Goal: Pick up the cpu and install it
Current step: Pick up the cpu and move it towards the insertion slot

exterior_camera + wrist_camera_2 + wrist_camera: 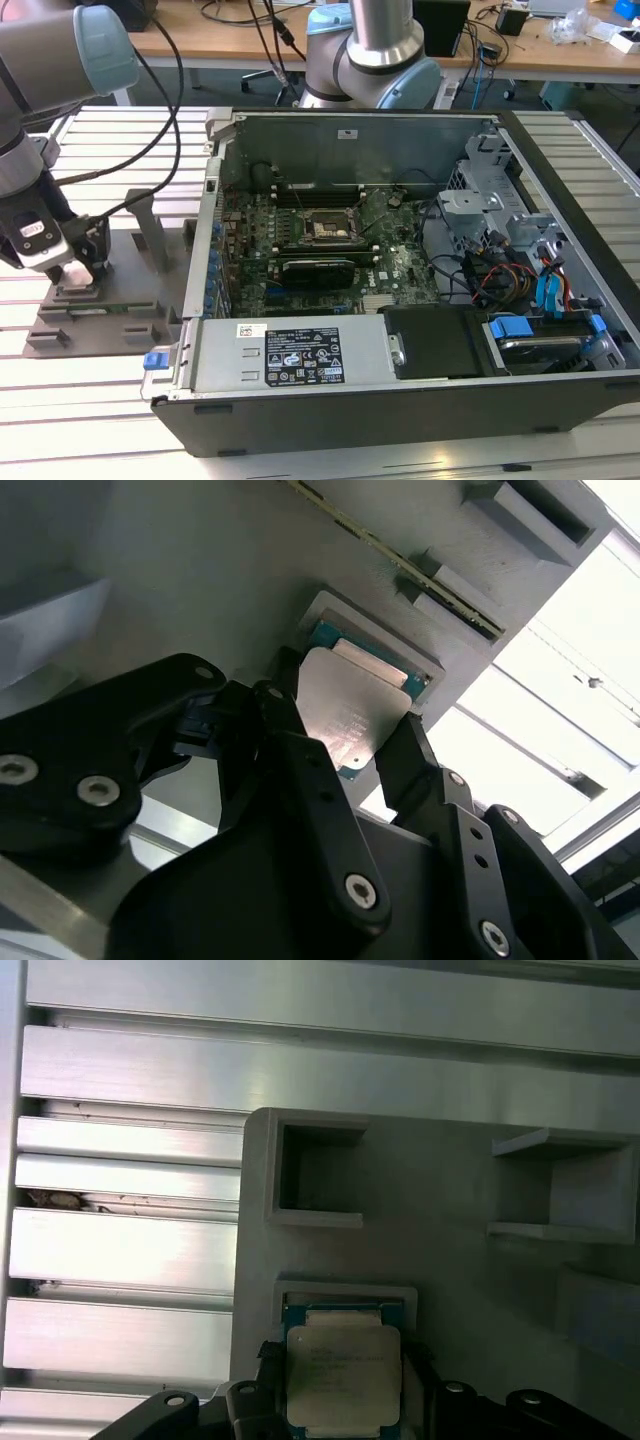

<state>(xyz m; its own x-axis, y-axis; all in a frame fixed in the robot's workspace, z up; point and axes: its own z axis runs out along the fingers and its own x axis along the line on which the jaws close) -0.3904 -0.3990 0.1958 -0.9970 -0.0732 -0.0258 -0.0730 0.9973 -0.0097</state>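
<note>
Pincer [341, 723] straddles cpu [343, 1375] in grey fixture tray [450, 1190] on slatted metal table [120, 1250].

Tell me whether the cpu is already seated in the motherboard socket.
No, the cpu is at the grey fixture tray, by the gripper.

In the second wrist view the gripper [340, 720] covers one corner of the cpu [352, 708]. In the first wrist view the picture's edge cuts off one side of the cpu. In the exterior view the gripper hides part of the grey tray [95, 322].
</note>
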